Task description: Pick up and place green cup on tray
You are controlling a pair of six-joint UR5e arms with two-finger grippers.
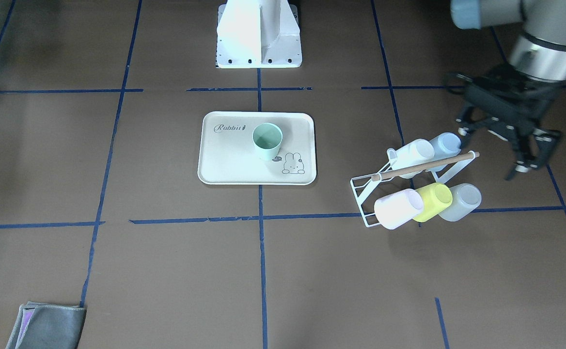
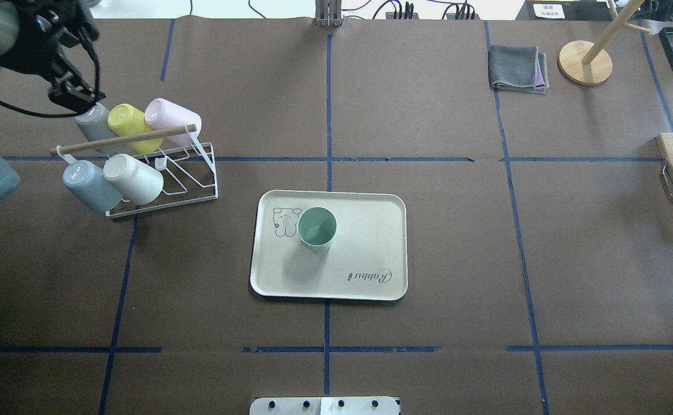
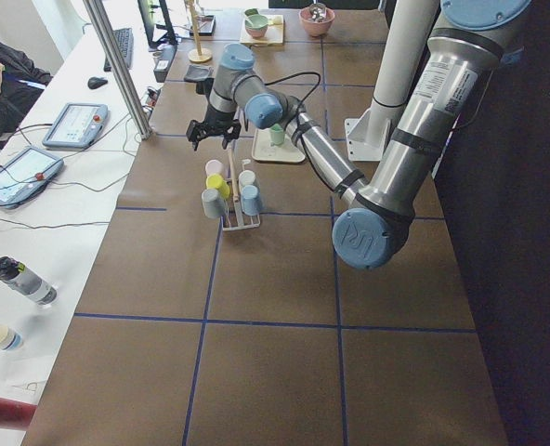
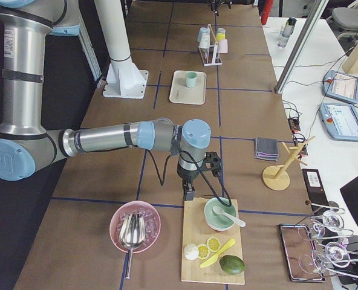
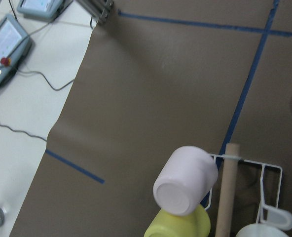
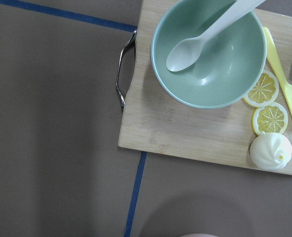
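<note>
The green cup (image 1: 267,140) stands upright on the tray (image 1: 225,165), mouth up, in the half nearer the robot, between the script and the bunny drawing. By the look of it the placing is done, so the risk now lies elsewhere. Off to the robot's left of the tray, the left gripper (image 1: 496,145) hangs empty with its fingers spread apart, just beside the rack (image 1: 360,194) and close to the tip of its wooden bar (image 1: 423,166). A careless pull-away could catch that bar or the pale blue cup (image 1: 445,145) and tip the light rack, spilling cups toward the tray.

The green cup is smooth, thin plastic, slightly tapered, darker inside; it would likely slide or topple on a knock. The tray is matte cream plastic with rounded corners and a low raised rim. The rack is thin white wire.

Far to the robot's right of the tray, the right gripper (image 4: 191,192) hovers by a wooden board (image 4: 212,248); its fingers are apart.
</note>
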